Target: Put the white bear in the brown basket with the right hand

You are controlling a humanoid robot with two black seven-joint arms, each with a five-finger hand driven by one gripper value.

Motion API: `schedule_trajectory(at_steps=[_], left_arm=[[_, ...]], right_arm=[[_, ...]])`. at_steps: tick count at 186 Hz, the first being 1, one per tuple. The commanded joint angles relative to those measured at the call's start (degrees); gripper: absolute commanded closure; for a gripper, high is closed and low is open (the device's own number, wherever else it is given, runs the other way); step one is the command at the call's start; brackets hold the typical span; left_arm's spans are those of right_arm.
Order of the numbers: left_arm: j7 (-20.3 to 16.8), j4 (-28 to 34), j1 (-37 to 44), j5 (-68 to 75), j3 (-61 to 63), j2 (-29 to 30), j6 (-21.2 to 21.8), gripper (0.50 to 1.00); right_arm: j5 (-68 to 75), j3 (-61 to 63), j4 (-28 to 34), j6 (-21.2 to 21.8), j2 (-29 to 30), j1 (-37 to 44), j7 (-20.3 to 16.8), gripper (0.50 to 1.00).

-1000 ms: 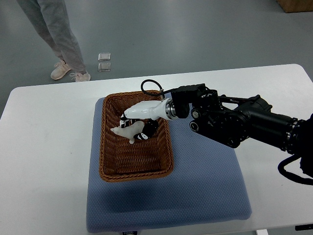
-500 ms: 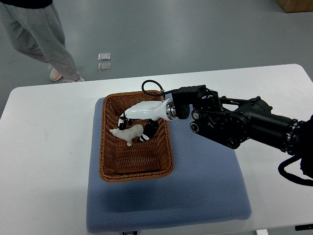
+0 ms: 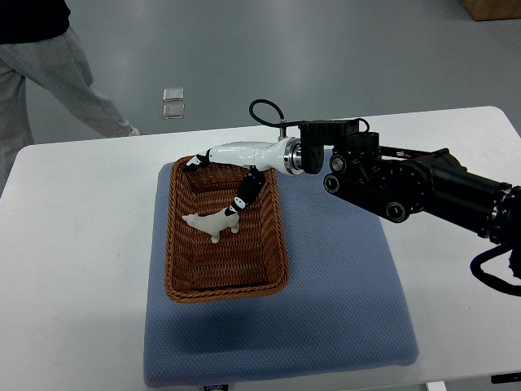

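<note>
The white bear lies on the floor of the brown wicker basket, in its upper half, with nothing holding it. My right hand hangs above the basket's far end, white with black fingertips, its fingers spread. One fingertip points down close beside the bear; another fingertip reaches over the basket's far rim. The black right arm comes in from the right edge. The left arm is out of view.
The basket rests on a blue-grey mat on a white table. A person's legs show at the top left, on the floor beyond the table.
My right hand let go of the bear and rose toward the basket's far end with fingers spread. The bear settled on the basket floor. The person walked left.
</note>
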Motion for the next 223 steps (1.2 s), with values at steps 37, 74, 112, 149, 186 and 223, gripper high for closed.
schedule_trajectory(at_steps=[37, 74, 112, 149, 186, 223], left_arm=[[-0.02, 0.01, 0.01, -0.04, 0.0, 0.0, 0.01, 0.5], [-0.02, 0.01, 0.01, -0.04, -0.09, 0.0, 0.01, 0.5], [-0.02, 0.01, 0.01, 0.05, -0.09, 0.0, 0.01, 0.5], [-0.02, 0.01, 0.01, -0.04, -0.09, 0.0, 0.01, 0.5], [-0.02, 0.01, 0.01, 0.05, -0.09, 0.0, 0.01, 0.5], [-0.02, 0.01, 0.01, -0.04, -0.09, 0.0, 0.01, 0.5]], right_arm=[[9.53, 16.9, -0.22, -0.86, -0.29, -10.47, -0.06, 0.603], [17.44, 31.75, -0.4, -6.75, 1.11, -16.7, 0.12, 0.603], [26.76, 34.22, -2.86, -12.9, 2.35, -19.08, 0.64, 0.603], [36.08, 34.22, -4.27, -18.0, 2.17, -21.63, 4.42, 0.603], [47.5, 34.22, -5.76, -20.9, 2.08, -22.33, 6.36, 0.603], [57.08, 34.22, -8.57, -20.81, 2.17, -22.33, 6.44, 0.587]])
